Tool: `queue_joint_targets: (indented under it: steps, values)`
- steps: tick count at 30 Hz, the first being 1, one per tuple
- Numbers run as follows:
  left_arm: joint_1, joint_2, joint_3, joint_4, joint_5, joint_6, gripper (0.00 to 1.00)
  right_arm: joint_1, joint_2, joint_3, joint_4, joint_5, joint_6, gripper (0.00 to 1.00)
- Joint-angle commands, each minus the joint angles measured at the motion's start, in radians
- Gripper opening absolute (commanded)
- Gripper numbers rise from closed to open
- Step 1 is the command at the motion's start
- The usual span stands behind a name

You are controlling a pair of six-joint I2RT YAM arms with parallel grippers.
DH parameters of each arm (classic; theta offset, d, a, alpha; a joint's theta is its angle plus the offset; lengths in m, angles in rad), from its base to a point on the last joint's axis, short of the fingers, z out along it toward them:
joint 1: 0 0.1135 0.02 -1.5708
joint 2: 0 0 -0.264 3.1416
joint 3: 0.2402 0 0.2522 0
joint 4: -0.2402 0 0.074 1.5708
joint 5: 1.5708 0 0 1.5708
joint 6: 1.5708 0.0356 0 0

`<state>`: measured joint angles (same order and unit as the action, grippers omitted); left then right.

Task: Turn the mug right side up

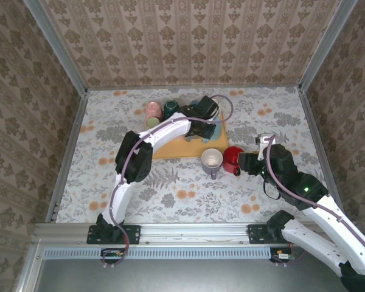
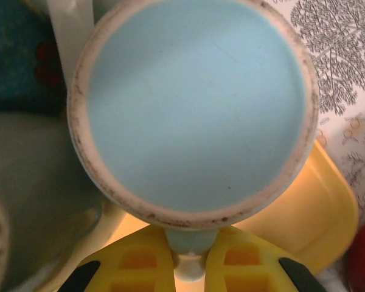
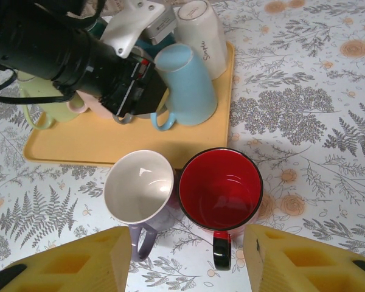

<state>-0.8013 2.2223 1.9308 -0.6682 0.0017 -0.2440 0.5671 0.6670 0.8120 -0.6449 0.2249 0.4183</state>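
A light blue mug (image 2: 194, 103) stands upside down on the yellow tray (image 3: 79, 143), its flat base facing the left wrist camera. My left gripper (image 2: 191, 255) is shut on its handle (image 2: 191, 242), which sits pinched between the yellow fingers; the same mug (image 3: 185, 85) and gripper (image 3: 140, 91) appear at the tray's right part in the right wrist view. My right gripper (image 3: 185, 261) hangs open over the table, empty, close to a red mug (image 3: 222, 188) and a lilac mug (image 3: 140, 188), both upright.
A white mug (image 3: 201, 33) stands upside down at the tray's far right corner. Pink (image 1: 152, 110), dark green (image 1: 171, 108) and pale green (image 3: 42, 112) mugs crowd the tray's left end. The red and lilac mugs sit against the tray's front edge.
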Motion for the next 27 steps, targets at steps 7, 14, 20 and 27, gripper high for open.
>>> queue_joint_targets:
  steps: [7, 14, 20, 27]
  values:
    - [0.009, -0.318, -0.154, 0.208, 0.079, -0.048, 0.0, -0.006, -0.011, 0.043, -0.006, -0.013, -0.022, 0.52]
    - [0.028, -0.62, -0.415, 0.399, 0.123, -0.093, 0.0, -0.003, 0.014, 0.084, 0.027, -0.126, -0.038, 0.52]
    - [0.159, -0.979, -0.752, 0.605, 0.235, -0.229, 0.0, 0.033, 0.099, 0.115, 0.097, -0.192, 0.022, 0.53]
    - [0.396, -1.317, -1.113, 0.875, 0.394, -0.51, 0.0, 0.097, 0.244, 0.109, 0.32, -0.424, 0.088, 0.53]
